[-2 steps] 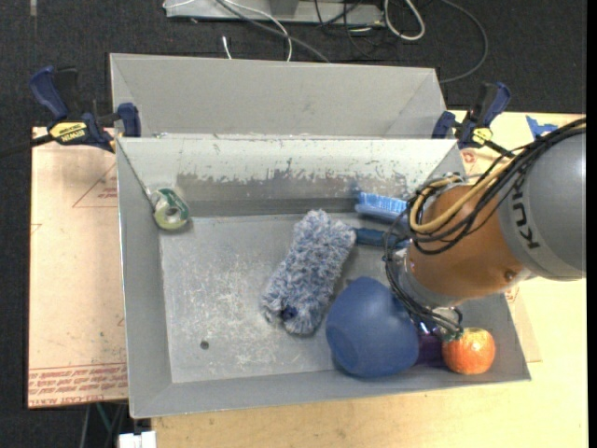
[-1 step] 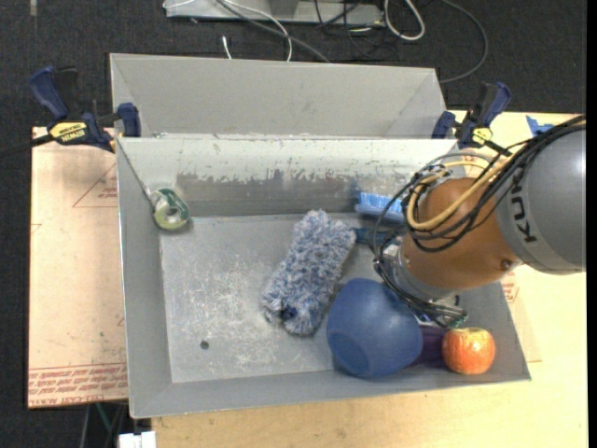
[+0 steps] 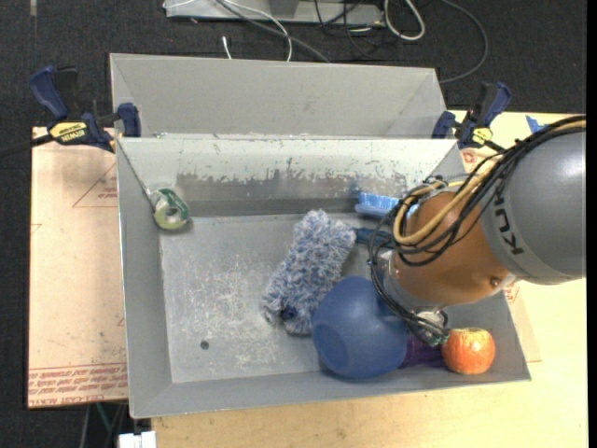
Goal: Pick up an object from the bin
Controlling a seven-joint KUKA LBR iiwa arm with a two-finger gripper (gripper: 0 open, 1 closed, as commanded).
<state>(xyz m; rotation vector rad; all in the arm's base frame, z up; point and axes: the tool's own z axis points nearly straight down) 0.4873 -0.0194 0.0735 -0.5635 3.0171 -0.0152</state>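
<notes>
The hand (image 3: 424, 322) sits low between the blue bowl (image 3: 359, 341) and the apple (image 3: 468, 351), and though I cannot tell its opening, it likely needs a firm grip next.

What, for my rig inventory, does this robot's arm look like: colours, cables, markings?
The arm is a thick, rounded, silver-grey tube with dark lettering on its side. At its wrist sits a glossy, rounded orange cover. Black and yellowish cables loop over that cover.
</notes>
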